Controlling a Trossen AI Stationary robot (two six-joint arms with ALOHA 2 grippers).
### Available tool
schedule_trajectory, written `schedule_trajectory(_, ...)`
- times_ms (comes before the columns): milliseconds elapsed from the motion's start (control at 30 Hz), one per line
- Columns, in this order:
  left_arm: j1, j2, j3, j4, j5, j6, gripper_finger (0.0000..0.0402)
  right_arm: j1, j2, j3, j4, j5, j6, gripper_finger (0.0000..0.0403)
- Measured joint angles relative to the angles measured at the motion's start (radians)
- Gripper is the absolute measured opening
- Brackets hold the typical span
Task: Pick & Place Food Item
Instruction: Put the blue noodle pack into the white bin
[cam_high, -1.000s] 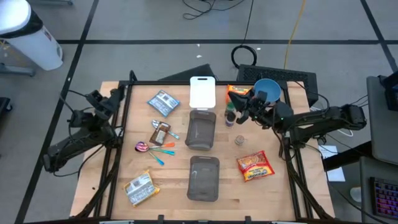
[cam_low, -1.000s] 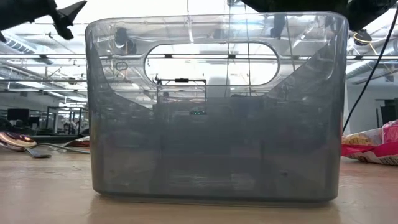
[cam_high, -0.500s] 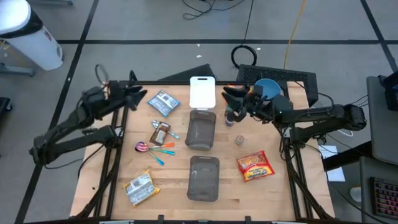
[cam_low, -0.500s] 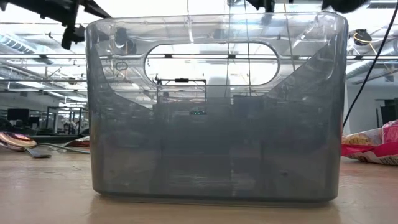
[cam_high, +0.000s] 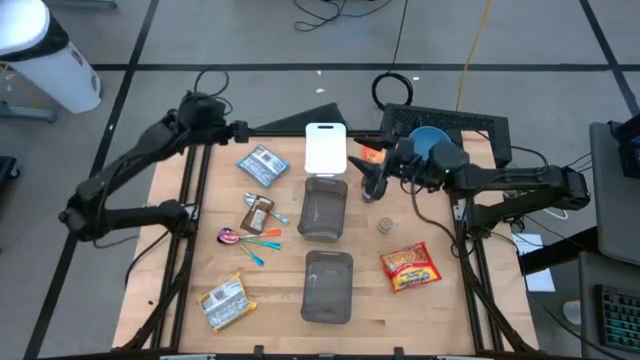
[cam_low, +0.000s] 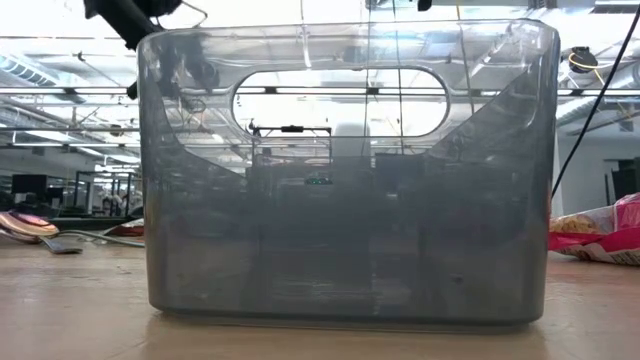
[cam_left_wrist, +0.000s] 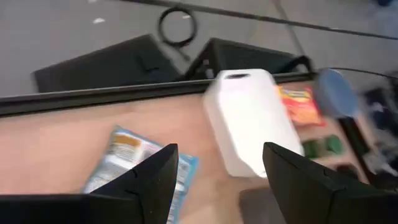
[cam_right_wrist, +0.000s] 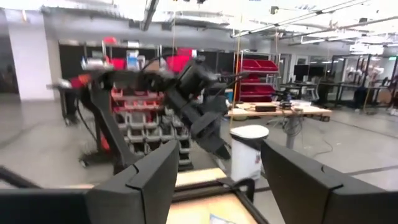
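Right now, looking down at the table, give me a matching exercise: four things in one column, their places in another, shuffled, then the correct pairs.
Things:
1. white cutting board
2. red snack bag
3. blue packet
4. blue bowl

Places:
A. near side of the table, right of the two grey containers
B. far right corner of the table
C. far edge, just beyond the upper container
D. far side, left of the cutting board, below the left claw

Pairs: 1-C, 2-A, 3-D, 4-B
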Motion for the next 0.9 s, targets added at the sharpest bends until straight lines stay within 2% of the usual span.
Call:
schedule_trajectory(200,0.081,0.08,0.084,-0.133,-0.1,0.052,0.0241,0.0,0.0,-0.054,0.021,0.0,0.02,0.0226)
schedule_trajectory(433,0.119,0.187,0.103,-0.148,-0.035,0.14,0.0241,-0.017,0.0,-0.059,-0.002,-0.009,0.114,0.0222)
schedule_trajectory(633,0.182,0.322,0.103,-0.192,0.054,0.225,0.0241,-0.131,0.001,-0.059,-0.003,-0.166,0.313,0.0221)
schedule_trajectory(767,0.215,0.399,0.101,-0.202,0.049,0.258,0.0241,-0.193,0.001,-0.059,-0.051,-0.286,0.415,0.0221)
schedule_trajectory(900,0.242,0.456,0.102,-0.193,0.047,0.317,0.0241,-0.218,0.001,-0.059,-0.115,-0.316,0.471,0.0217)
